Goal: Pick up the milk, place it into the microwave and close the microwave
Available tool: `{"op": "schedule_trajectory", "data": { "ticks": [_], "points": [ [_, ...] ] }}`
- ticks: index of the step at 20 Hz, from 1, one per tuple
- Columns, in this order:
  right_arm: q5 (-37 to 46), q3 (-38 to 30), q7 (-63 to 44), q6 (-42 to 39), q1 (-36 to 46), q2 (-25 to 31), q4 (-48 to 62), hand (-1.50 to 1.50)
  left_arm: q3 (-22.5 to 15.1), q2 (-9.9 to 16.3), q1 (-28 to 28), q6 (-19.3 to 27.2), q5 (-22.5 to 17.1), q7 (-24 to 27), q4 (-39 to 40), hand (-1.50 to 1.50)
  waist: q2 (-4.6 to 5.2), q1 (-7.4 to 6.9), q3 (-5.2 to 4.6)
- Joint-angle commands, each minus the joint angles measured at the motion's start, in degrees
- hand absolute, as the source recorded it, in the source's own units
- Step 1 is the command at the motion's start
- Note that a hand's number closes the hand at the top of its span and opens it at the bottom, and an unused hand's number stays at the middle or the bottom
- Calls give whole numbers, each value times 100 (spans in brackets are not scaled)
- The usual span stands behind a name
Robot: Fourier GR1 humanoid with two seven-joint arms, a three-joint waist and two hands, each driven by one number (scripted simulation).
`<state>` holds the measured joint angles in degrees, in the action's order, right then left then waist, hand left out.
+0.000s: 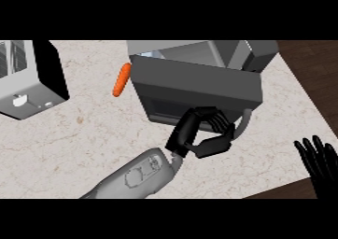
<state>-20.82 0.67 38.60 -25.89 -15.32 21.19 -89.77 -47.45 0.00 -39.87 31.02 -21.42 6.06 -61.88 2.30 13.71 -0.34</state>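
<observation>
Head view. Pale marbled counter point(75, 140) with dark wood floor point(316, 65) beyond its right edge. Grey microwave point(199, 79), door point(196, 91) nearly closed; a bit of the milk can be seen above it. Toaster point(24, 77) at far left. Left hand point(203, 133), fingers curled, holding nothing, against the door's lower edge. Right hand point(320, 161) resting, fingers straight, lower right. Carrot point(121, 80) just beside the microwave's left side.
</observation>
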Motion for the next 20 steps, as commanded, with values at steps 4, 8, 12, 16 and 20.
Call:
{"op": "schedule_trajectory", "data": {
  "ticks": [4, 8, 12, 16, 20],
  "points": [
    [-344, 140, -138, -487, -91, 253, -478, -150, 582, 0, -647, 288, -748, 381, 450, 150, 102, 329, -11],
    [-511, 127, -308, -450, -61, 320, -626, -150, 788, 0, -906, 223, -997, 720, 807, 150, 170, 386, -5],
    [-700, 114, -462, -442, -23, 387, -833, -150, 923, 0, -1160, 219, -1278, 826, 1109, 150, 214, 538, 1],
    [-841, 148, -531, -498, -128, 425, -1009, -150, 1032, 0, -1309, 147, -1473, 1002, 1354, 150, 236, 664, 9],
    [-1025, 112, -636, -570, -144, 535, -1166, -150, 1046, 0, -1358, 177, -1588, 1163, 1446, 150, 234, 684, 12]
  ]
}}
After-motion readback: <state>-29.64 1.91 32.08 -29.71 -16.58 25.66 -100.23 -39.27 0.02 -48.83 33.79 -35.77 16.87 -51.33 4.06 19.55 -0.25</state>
